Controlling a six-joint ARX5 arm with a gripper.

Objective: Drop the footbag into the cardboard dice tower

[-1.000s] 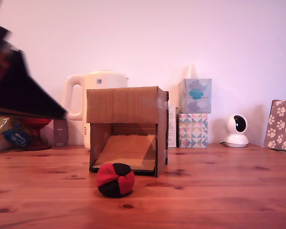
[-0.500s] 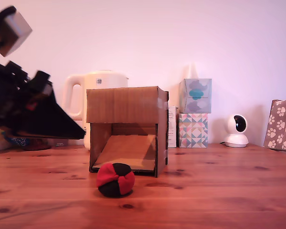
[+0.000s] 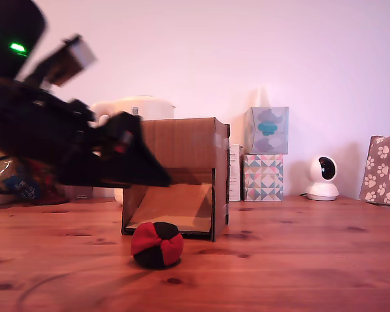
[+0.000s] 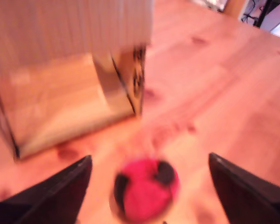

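The red and black footbag (image 3: 156, 245) rests on the wooden table just in front of the cardboard dice tower (image 3: 175, 175), whose front opening shows a sloped ramp. My black gripper (image 3: 159, 179) reaches in from the exterior view's left, its tips above the footbag and across the tower's front. The wrist view is blurred: the footbag (image 4: 147, 189) lies between my two spread fingers (image 4: 60, 186), and my gripper (image 4: 149, 161) is open and holds nothing. The tower (image 4: 70, 70) stands just beyond the ball.
A white kettle (image 3: 133, 107) stands behind the tower. Two stacked patterned tissue boxes (image 3: 265, 153), a small white camera (image 3: 322, 178) and a paw-print bag (image 3: 383, 169) line the back at the exterior view's right. Packets and a dark box (image 3: 19, 185) sit at the left.
My arm has swung in from the exterior view's left toward the tower, and its tips now hang over the footbag. The footbag and the tower have not moved.
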